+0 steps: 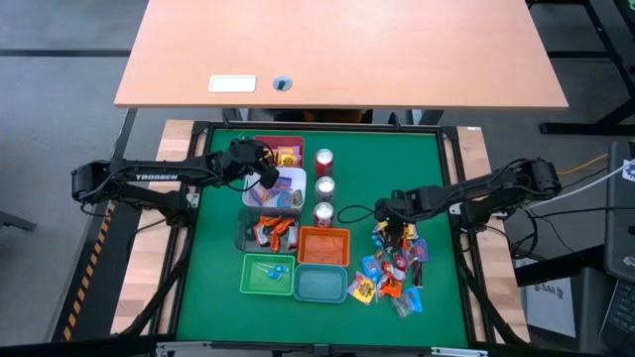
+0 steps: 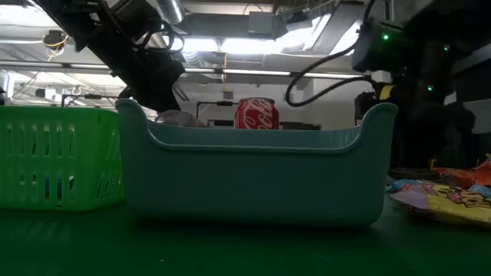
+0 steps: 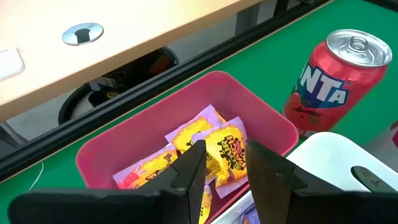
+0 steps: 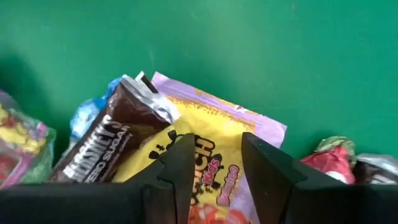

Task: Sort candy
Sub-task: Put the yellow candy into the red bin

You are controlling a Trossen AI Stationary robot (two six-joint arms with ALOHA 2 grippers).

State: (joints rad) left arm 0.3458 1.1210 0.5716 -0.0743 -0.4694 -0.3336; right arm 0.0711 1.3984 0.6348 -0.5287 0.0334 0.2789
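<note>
The unsorted candy (image 1: 397,266) lies in a loose heap on the green mat's right side. My right gripper (image 1: 392,226) hovers over the heap's far end, open (image 4: 217,165), with its fingers on either side of a yellow-and-purple packet (image 4: 217,134) beside a brown chocolate packet (image 4: 106,146); I cannot tell whether they touch it. My left gripper (image 1: 266,169) is open (image 3: 225,163) and holds nothing, above the pink bin (image 3: 124,140), which contains several yellow packets (image 3: 214,146).
Two red cans (image 1: 323,186) and a silver one between them stand in a row between the bins and the heap, one showing close by (image 3: 339,78). White (image 1: 288,188), grey (image 1: 260,231), orange (image 1: 323,245), green (image 1: 268,275) and teal (image 1: 320,285) bins fill the mat's middle. A wooden desk (image 1: 337,50) lies beyond.
</note>
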